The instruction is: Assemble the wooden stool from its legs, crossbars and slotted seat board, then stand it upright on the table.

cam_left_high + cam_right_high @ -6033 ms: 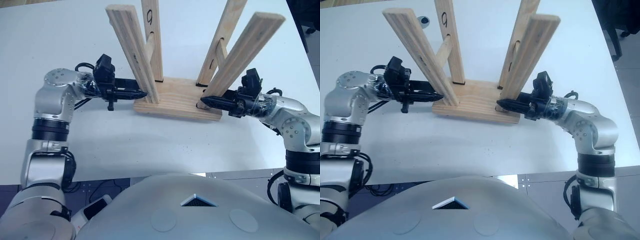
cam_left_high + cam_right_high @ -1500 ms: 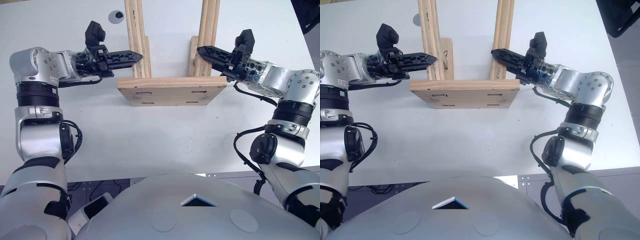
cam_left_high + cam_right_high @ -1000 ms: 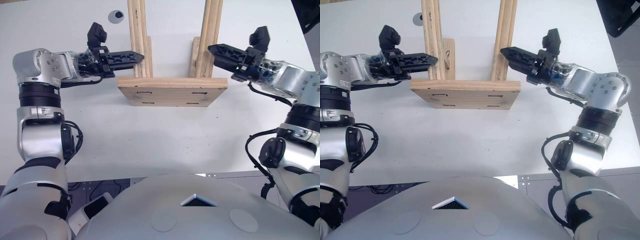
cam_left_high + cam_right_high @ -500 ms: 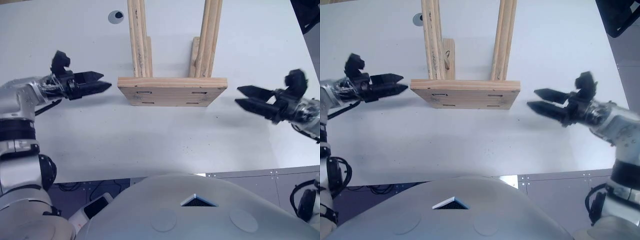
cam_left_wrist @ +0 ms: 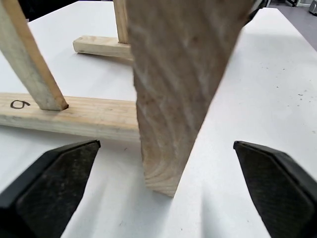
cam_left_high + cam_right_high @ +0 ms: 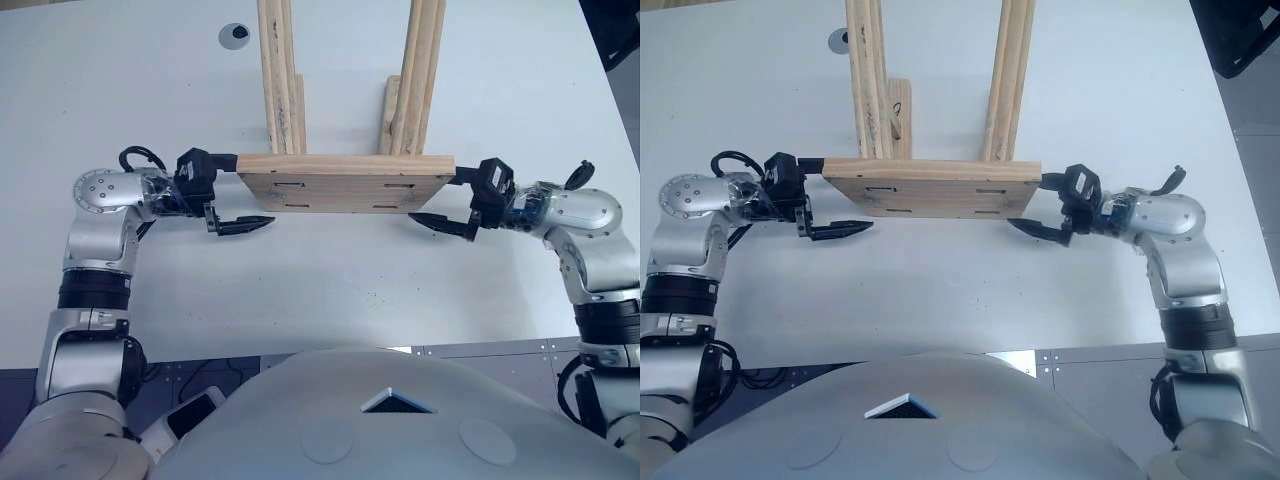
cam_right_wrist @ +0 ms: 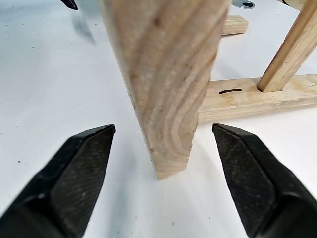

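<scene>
The assembled wooden stool lies on its side on the white table (image 6: 320,290). Its slotted seat board (image 6: 345,183) stands on edge facing me, and the legs (image 6: 278,70) point away along the table. My left gripper (image 6: 240,192) is open at the board's left end, one finger (image 6: 243,224) in front of the board. In the left wrist view the board end (image 5: 178,99) stands between the spread fingers (image 5: 49,183). My right gripper (image 6: 442,198) is open at the right end. The right wrist view shows the board (image 7: 163,74) between its fingers (image 7: 79,168), with gaps on both sides.
A small round grey fitting (image 6: 234,33) sits in the tabletop at the far left of the legs. A dark object (image 6: 1240,30) lies beyond the table's far right corner. The table's front edge (image 6: 400,345) runs well nearer me than the grippers.
Both grippers moved inward from out at the sides and now straddle the seat board's two ends. Before that they let go of the legs. The stool was earlier tipped onto its side.
</scene>
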Robot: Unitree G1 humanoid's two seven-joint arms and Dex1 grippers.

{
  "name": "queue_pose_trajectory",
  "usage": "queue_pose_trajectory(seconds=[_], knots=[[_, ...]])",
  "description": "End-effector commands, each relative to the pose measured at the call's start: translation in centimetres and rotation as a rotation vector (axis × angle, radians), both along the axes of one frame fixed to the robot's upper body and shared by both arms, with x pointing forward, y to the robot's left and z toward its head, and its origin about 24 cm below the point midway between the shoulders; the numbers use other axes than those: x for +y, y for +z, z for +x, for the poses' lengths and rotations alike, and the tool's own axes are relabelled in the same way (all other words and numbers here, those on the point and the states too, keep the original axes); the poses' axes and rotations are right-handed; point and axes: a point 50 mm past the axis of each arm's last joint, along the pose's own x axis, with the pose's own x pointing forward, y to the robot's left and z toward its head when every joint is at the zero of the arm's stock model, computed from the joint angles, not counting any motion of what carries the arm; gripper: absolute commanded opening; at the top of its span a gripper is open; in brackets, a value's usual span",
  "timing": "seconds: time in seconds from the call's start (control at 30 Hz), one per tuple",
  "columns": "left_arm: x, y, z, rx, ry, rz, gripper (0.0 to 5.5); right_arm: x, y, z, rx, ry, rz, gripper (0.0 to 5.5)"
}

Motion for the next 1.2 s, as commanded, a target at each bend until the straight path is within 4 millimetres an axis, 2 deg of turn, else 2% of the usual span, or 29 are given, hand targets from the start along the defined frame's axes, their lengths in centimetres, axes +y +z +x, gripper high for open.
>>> queue_pose_trajectory(seconds=[0.03,0.27,0.37,0.47,0.63,0.7,0.8,0.83,0.9,0.97,1.03,1.2], knots=[[-0.6,0.2,0.8,-0.019,-0.012,0.005,4.27,0.7,-0.1,0.8,-0.022,0.023,-0.009,2.91],[-0.7,0.1,1.1,-0.002,-0.030,0.016,3.26,0.6,-0.4,1.0,-0.015,0.036,-0.030,1.84],[-0.8,-0.5,1.0,0.008,-0.053,0.040,2.84,0.6,-0.9,1.0,-0.011,0.045,-0.050,1.60],[-1.0,-0.8,0.7,0.024,-0.078,0.040,2.36,0.7,-0.9,1.0,0.003,0.047,-0.037,1.59],[-1.7,-0.1,0.3,0.089,-0.131,-0.006,1.72,0.6,-0.4,1.0,0.059,0.019,0.006,1.59],[-1.9,1.5,-0.1,0.199,-0.110,-0.081,1.63,0.9,1.7,1.2,0.165,-0.055,0.174,1.59],[-2.9,7.0,-0.6,0.477,-0.088,-0.307,1.62,0.5,6.6,1.9,0.412,-0.135,0.397,1.60],[-3.1,9.3,0.2,0.578,-0.064,-0.381,1.62,0.1,8.6,2.6,0.516,-0.141,0.437,1.60],[-3.3,12.0,1.4,0.697,-0.035,-0.452,1.63,-0.3,11.1,3.6,0.654,-0.134,0.483,1.60],[-2.9,13.1,2.4,0.820,0.006,-0.496,1.63,-0.2,12.9,5.6,0.724,-0.162,0.473,1.60],[-2.2,13.1,3.0,0.903,0.044,-0.515,1.63,0.4,13.7,7.4,0.742,-0.230,0.435,1.60],[-0.8,14.5,4.6,0.998,0.074,-0.603,1.62,2.7,16.1,11.2,0.861,-0.302,0.437,1.60]])
